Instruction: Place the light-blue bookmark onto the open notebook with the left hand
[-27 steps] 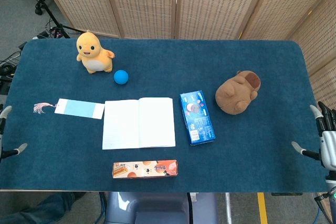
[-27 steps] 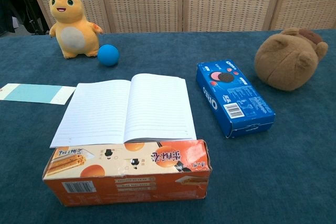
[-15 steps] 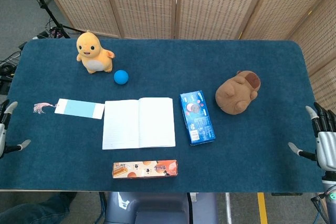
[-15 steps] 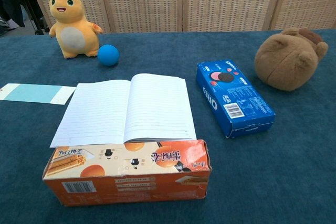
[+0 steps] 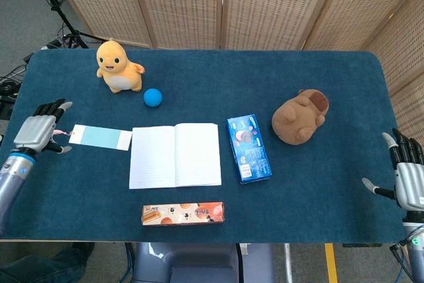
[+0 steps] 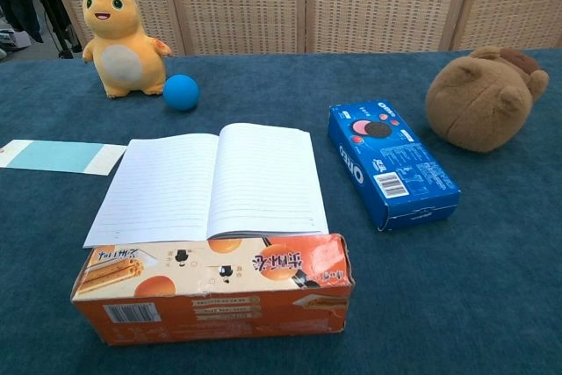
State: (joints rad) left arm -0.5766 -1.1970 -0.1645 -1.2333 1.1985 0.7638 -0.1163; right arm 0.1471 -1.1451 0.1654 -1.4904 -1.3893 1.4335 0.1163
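Observation:
The light-blue bookmark lies flat on the blue tablecloth, left of the open notebook, its pink tassel pointing left. In the chest view the bookmark shows at the left edge beside the notebook. My left hand hovers over the tassel end, fingers spread, holding nothing. My right hand sits at the table's right edge, fingers apart and empty. Neither hand shows in the chest view.
An orange plush and a blue ball stand behind the notebook. A blue cookie box lies right of it, a brown plush further right. An orange snack box lies near the front edge.
My left hand has moved down and in from the table's left edge to the bookmark's tassel end. The right hand has barely shifted.

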